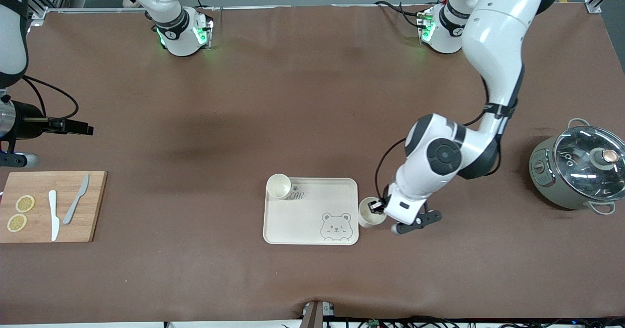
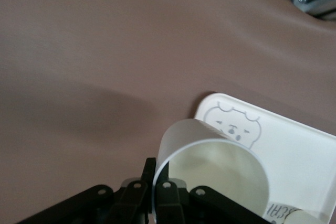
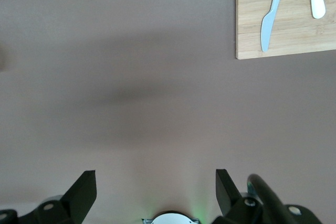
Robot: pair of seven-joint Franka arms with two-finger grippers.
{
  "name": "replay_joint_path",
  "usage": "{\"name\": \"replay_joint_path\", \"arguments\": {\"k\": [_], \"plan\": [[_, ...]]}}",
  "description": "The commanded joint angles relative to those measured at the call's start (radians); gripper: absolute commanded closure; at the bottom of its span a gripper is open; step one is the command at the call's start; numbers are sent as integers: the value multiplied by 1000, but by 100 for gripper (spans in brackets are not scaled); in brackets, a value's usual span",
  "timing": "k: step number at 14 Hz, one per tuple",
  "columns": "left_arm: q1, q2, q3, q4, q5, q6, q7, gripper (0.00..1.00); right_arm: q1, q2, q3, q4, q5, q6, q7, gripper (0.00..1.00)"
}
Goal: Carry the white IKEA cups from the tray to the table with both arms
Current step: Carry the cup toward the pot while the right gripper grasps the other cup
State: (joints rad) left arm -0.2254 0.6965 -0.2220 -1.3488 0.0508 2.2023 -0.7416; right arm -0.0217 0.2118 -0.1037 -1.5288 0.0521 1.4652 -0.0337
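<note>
One white cup [image 1: 279, 186] stands upright on the bear-print tray [image 1: 312, 220], in the tray's corner toward the robots and the right arm's end. My left gripper [image 1: 378, 206] is shut on the rim wall of the second white cup [image 1: 368, 213], holding it well above the table by the tray's edge toward the left arm's end. In the left wrist view the fingers [image 2: 167, 182] pinch the cup [image 2: 210, 163] wall, with the tray [image 2: 294, 145] beside it. My right gripper [image 1: 80, 127] waits open and empty over the table near the cutting board; it also shows in the right wrist view [image 3: 156, 190].
A bamboo cutting board [image 1: 95, 206] with two lemon slices [image 1: 20, 213], a white knife [image 1: 53, 215] and a grey knife [image 1: 75, 198] lies at the right arm's end. A grey cooker with a glass lid [image 1: 581, 169] stands at the left arm's end.
</note>
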Motion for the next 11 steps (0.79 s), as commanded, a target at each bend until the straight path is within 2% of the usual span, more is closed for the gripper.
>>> {"name": "replay_joint_path", "arguments": {"k": [1, 5, 7, 11], "plan": [[67, -99, -5, -68, 20, -73, 95, 100, 43, -3, 10, 7, 9, 4, 11, 0], [178, -221, -20, -240, 15, -104, 226, 100, 101, 52, 10, 9, 12, 153, 12, 0], [218, -250, -20, -315, 15, -102, 235, 100, 130, 87, 10, 9, 11, 178, 20, 0], [280, -272, -19, -406, 20, -96, 240, 100, 198, 139, 12, 9, 31, 219, 93, 0]]}}
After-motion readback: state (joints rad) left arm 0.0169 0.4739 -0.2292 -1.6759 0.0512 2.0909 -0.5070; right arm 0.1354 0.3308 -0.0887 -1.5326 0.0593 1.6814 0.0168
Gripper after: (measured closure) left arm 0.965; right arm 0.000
